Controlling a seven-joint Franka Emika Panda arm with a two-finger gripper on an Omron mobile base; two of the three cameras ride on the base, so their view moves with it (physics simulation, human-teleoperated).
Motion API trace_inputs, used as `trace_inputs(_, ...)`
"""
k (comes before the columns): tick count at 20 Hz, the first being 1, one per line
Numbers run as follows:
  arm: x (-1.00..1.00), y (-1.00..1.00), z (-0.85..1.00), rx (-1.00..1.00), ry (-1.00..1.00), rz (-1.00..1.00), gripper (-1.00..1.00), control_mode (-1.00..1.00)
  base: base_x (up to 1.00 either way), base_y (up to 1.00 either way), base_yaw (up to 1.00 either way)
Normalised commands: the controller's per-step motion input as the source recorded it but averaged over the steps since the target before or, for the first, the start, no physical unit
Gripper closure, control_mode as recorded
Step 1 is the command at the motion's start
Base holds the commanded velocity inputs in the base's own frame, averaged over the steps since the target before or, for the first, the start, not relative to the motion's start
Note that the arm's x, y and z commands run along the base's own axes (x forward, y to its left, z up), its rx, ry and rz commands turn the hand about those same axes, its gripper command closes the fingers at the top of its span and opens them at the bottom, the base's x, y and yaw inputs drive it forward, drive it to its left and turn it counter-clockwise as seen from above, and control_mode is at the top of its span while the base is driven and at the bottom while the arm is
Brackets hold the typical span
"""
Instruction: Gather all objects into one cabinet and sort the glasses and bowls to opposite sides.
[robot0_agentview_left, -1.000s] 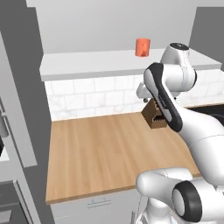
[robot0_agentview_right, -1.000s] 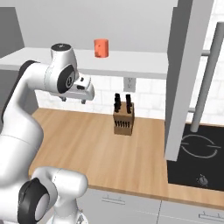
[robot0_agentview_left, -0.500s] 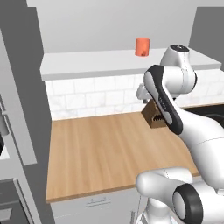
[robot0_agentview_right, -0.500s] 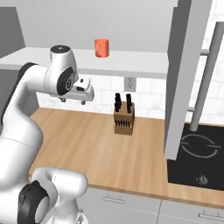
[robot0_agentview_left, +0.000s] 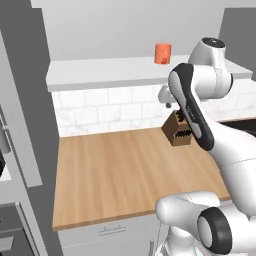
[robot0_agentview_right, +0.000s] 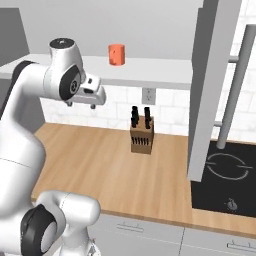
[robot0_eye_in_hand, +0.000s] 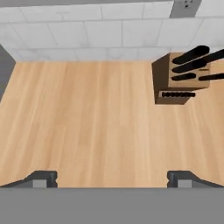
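The orange-red cup (robot0_agentview_left: 162, 53) (robot0_agentview_right: 116, 54) stands upright on the white shelf board (robot0_agentview_left: 100, 75) (robot0_agentview_right: 150, 70) of the grey wall cabinet. A tall grey door (robot0_agentview_right: 212, 85) with a long bar handle (robot0_agentview_right: 237, 85) hangs open at the right. My gripper (robot0_agentview_left: 168, 98) (robot0_agentview_right: 93, 104) (robot0_eye_in_hand: 112, 179) hovers below the shelf's front edge and left of the cup, pointing down at the counter. It is open, with nothing between its fingertips (robot0_eye_in_hand: 43, 178). The dark grey cup, the cream cup and the wooden bowl are out of view.
A wooden knife block (robot0_agentview_left: 178, 132) (robot0_agentview_right: 141, 135) (robot0_eye_in_hand: 180, 77) stands on the wooden counter (robot0_agentview_left: 120, 170) (robot0_eye_in_hand: 87, 118) against the tiled wall. A black cooktop (robot0_agentview_right: 227, 175) lies to the right. Another grey cabinet door (robot0_agentview_left: 22, 100) hangs at the left.
The arm's upper joints and the hand have risen a little. The cup and the knife block have not moved.
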Motion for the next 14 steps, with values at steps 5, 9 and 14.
trace_inputs(5, -0.22, 0.00, 0.46, -0.03, -0.26, 0.00, -1.00, -1.00, 0.00, 0.00, 0.00)
trace_inputs(9, -0.07, 0.00, 0.39, -0.05, -0.28, -0.01, -1.00, -1.00, 0.00, 0.00, 0.00)
trace_inputs(14, 0.00, 0.00, 0.37, -0.04, -0.17, -0.02, -1.00, -1.00, 0.00, 0.00, 0.00)
